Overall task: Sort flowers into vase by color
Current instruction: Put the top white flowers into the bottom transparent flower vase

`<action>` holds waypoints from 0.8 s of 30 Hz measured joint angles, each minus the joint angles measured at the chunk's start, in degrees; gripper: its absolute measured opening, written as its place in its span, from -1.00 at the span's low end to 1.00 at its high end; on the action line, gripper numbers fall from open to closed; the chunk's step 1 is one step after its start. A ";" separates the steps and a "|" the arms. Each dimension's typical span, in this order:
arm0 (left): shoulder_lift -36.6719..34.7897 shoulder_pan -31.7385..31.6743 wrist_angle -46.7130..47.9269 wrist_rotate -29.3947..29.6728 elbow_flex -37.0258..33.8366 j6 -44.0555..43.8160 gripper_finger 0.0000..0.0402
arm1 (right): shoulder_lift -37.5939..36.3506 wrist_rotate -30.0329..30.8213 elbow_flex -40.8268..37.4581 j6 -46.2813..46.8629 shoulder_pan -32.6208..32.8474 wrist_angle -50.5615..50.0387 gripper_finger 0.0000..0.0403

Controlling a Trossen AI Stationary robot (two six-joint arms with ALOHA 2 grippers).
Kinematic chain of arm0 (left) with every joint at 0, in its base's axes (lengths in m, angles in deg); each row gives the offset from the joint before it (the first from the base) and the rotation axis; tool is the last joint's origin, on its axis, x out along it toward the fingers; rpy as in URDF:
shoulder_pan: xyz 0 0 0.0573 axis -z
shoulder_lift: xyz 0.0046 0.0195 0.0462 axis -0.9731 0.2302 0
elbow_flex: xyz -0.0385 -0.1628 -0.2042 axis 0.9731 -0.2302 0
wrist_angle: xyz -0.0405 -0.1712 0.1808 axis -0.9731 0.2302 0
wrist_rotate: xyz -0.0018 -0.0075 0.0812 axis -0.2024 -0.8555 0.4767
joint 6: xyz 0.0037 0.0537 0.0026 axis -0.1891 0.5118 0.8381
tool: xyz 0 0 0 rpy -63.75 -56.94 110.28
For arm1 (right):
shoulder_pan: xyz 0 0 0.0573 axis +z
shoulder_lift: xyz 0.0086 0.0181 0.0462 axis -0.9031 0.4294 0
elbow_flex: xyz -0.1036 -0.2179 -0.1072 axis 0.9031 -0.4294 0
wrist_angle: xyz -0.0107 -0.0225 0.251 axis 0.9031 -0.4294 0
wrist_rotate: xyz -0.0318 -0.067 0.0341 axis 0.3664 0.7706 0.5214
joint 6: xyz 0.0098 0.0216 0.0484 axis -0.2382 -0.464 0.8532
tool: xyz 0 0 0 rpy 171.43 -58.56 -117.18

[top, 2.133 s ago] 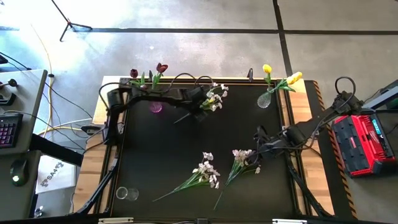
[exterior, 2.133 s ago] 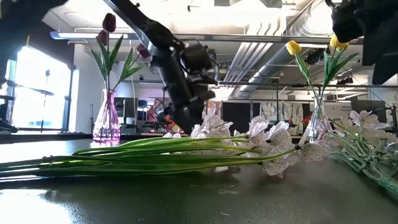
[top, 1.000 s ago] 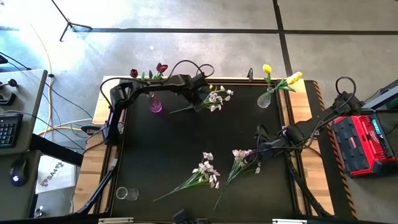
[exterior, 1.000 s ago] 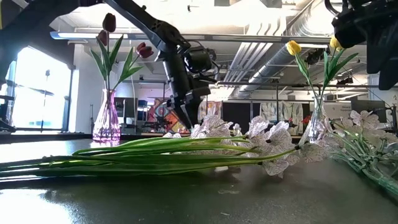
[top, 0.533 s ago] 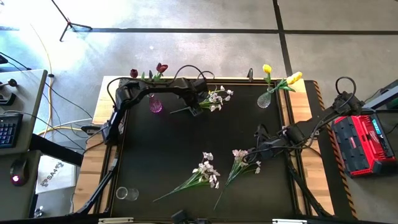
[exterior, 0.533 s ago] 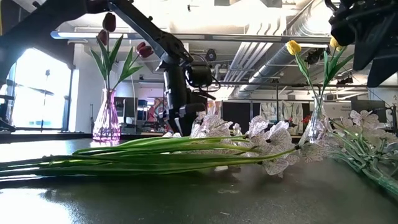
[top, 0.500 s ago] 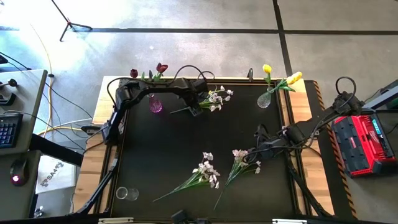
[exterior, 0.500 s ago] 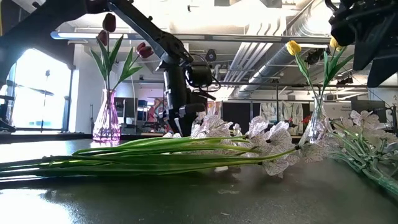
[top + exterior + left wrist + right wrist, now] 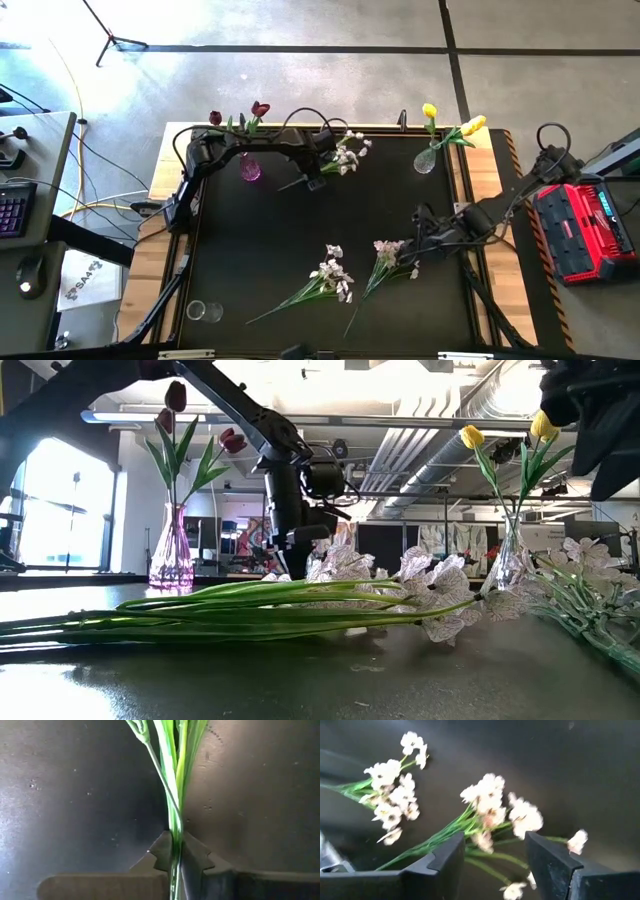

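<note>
Currently the left tool (image 9: pixel 317 182) sits at the far middle of the table (image 9: pixel 260 260), pinching the green stem of a white spray (image 9: pixel 346 155); in the left wrist view the stem (image 9: pixel 174 825) runs straight down between the two fingers (image 9: pixel 161 852), which press on it from both sides. The spray's blossoms lie just right of that tool, toward the far edge. The pink vase (image 9: pixel 249 170) stands just left of the left tool and holds the three maroon tulips (image 9: pixel 260 108); the low view shows them upright in it (image 9: pixel 176 397). The right tool (image 9: pixel 418 243) is at the right middle of the table, fingers (image 9: pixel 445 862) spread wide, right beside a second white spray (image 9: pixel 388 255); that spray's blossoms (image 9: pixel 490 805) show between and beyond the spread fingers, no contact visible. A third white spray (image 9: pixel 325 278) lies just left of the second one, stem pointing toward the near left, flat on the table. The clear vase (image 9: pixel 425 160) stands at the far right with the two yellow tulips (image 9: pixel 429 110) in it, one leaning right. A small clear glass (image 9: pixel 203 311) sits at the near left corner, well apart from all the flowers.
</note>
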 joint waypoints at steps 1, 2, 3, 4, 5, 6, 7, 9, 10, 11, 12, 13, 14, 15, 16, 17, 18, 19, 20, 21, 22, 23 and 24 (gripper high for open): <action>0.00 0.17 0.14 -0.08 0.07 -0.46 -0.97 | 0.00 1.04 0.00 0.26 0.26 -0.59 -0.04; -0.09 0.33 0.60 -0.39 0.27 -1.13 -0.97 | 0.02 1.56 0.00 0.42 0.36 -0.90 -0.04; -0.31 0.57 1.13 -0.84 0.29 -1.70 -0.97 | 0.01 1.63 0.00 0.52 0.45 -0.87 -0.04; -0.59 0.98 1.80 -1.01 0.29 -2.30 -0.98 | 0.00 1.75 0.00 0.81 0.58 -0.85 -0.04; -1.11 1.44 2.05 -1.15 0.29 -2.89 -0.98 | 0.00 2.03 0.00 1.02 0.88 -0.83 -0.04; -1.91 1.90 2.01 -1.29 0.29 -3.33 -0.99 | 0.02 2.27 0.00 1.27 1.34 -0.78 -0.04; -2.78 2.48 1.98 -1.29 0.29 -3.93 -0.99 | 0.02 2.75 0.00 1.42 1.92 -0.67 -0.04; -5.03 3.65 1.81 -1.26 0.33 -5.45 -0.99 | 0.02 4.17 0.02 1.50 3.12 -0.15 -0.04; -6.14 4.30 1.79 -1.24 0.33 -6.16 -0.99 | 0.02 4.85 0.02 1.67 3.79 -0.22 -0.04; -7.31 5.00 1.70 -1.10 0.33 -6.79 -0.99 | 0.02 5.34 0.02 1.92 4.33 -0.22 -0.04; -8.47 5.77 1.27 -0.65 0.33 -7.59 -1.00 | 0.02 6.15 0.02 2.19 4.82 -0.23 -0.04; -9.80 6.52 0.58 -0.12 0.33 -8.28 -1.00 | 0.02 6.81 0.02 2.51 5.37 -0.28 -0.04; -11.16 7.21 0.02 0.35 0.33 -9.24 -1.00 | 0.02 7.64 0.02 2.57 5.85 -0.28 -0.04; -12.37 7.92 -0.83 0.79 0.33 -10.24 -1.00 | 0.02 8.33 0.02 2.55 6.22 -0.33 -0.04; -13.79 8.57 -2.21 0.83 0.33 -11.15 -1.00 | 0.03 8.95 0.02 2.55 6.56 -0.42 -0.04; -15.11 9.20 -3.30 0.92 0.33 -12.13 -1.00 | 0.10 9.37 0.02 2.54 6.80 -0.44 -0.04; -16.33 9.99 -4.36 1.45 0.33 -12.96 -1.00 | 0.30 9.61 0.02 2.47 6.99 -0.48 -0.04; -17.67 10.78 -5.82 2.26 0.33 -13.80 -1.00 | 0.42 9.64 0.02 2.24 7.05 -0.60 -0.04; -19.05 11.56 -7.21 3.13 0.33 -14.58 -1.00 | 0.70 9.56 0.02 1.55 7.07 -0.85 -0.04; -20.49 12.50 -8.22 4.43 0.33 -15.33 -1.00 | 1.08 9.56 0.02 1.23 7.17 -0.92 -0.04; -21.88 13.47 -9.28 5.93 0.33 -16.19 -1.00 | 1.47 9.63 0.02 1.02 7.18 -0.93 -0.04; -23.38 14.51 -10.10 7.64 0.33 -17.29 -1.00 | 2.04 9.83 0.02 0.84 7.34 -1.11 -0.04; -24.93 15.81 -10.76 10.05 0.31 -18.32 -1.00 | 2.71 10.18 0.02 0.84 7.50 -1.39 -0.04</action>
